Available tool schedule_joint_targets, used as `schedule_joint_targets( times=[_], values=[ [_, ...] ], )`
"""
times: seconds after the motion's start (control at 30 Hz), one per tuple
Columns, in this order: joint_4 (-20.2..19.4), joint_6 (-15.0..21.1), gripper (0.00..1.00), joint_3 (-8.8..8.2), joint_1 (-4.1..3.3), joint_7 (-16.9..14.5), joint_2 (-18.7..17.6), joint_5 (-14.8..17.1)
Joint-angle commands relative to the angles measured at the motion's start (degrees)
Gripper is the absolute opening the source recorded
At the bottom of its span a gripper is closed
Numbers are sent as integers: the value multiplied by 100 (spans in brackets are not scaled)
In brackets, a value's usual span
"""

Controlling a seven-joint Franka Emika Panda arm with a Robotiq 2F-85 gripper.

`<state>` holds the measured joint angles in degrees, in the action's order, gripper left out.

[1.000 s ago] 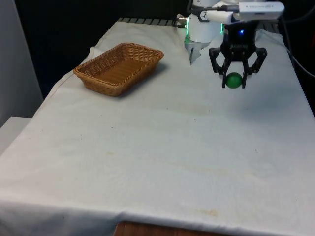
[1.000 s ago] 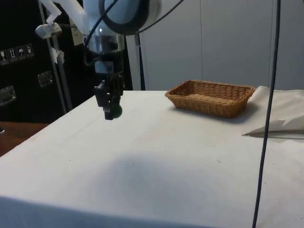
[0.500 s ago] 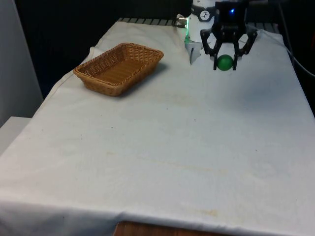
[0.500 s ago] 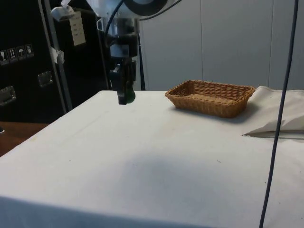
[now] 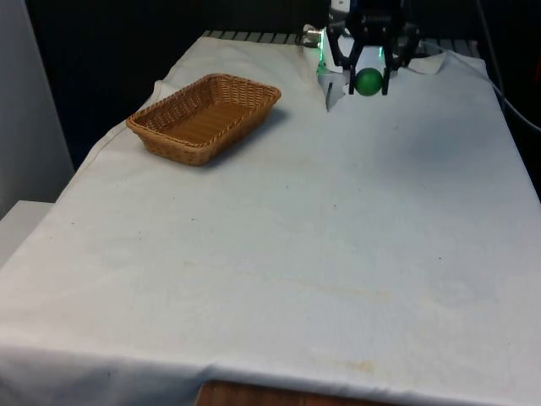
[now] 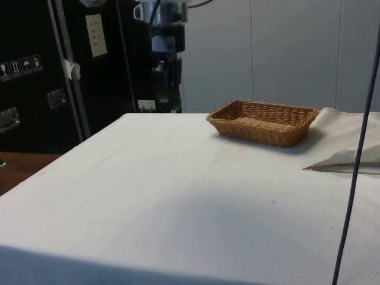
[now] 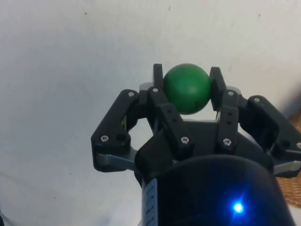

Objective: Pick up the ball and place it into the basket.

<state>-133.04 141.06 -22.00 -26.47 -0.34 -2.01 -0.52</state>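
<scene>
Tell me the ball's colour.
Green. The ball shows best in the wrist view, held in the claw.

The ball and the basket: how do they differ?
The green ball is smooth and round; the basket is brown, woven and oblong. The ball is far smaller. The ball hangs in the air, clamped by the gripper; the basket rests on the white cloth.

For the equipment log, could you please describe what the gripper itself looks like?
The gripper is matte black, with two fingers driven by angular linkage arms on each side, joined by small silver screws. The links spread out from a rounded black body. In the front view it shows the same black, forked outline.
</scene>
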Motion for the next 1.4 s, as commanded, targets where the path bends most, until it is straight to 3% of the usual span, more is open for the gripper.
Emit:
schedule_joint_targets(
  times=[0.0,0.17,0.2,0.43,0.47,0.7,0.8,0.83,0.87,1.1,1.17,1.2,1.37],
  values=[
    [-34,-63,1,-40,23,57,92,-143],
    [-92,-229,1,-143,46,52,327,-327],
    [-74,-201,1,-132,23,0,286,-223],
    [-109,-487,1,-286,74,40,613,-573],
    [-92,-476,1,-286,52,-6,579,-476],
    [-74,-705,1,-453,109,-11,825,-808],
    [-52,-785,1,-521,120,-40,900,-900],
    [-69,-722,1,-510,92,-40,854,-814],
    [-40,-814,1,-550,126,-57,922,-934],
    [29,-974,1,-762,143,-138,1089,-1192],
    [17,-934,1,-779,109,-132,1083,-1157],
    [52,-1008,1,-808,143,-160,1117,-1249],
    [40,-1003,1,-945,149,-206,1134,-1381]
  ],
)
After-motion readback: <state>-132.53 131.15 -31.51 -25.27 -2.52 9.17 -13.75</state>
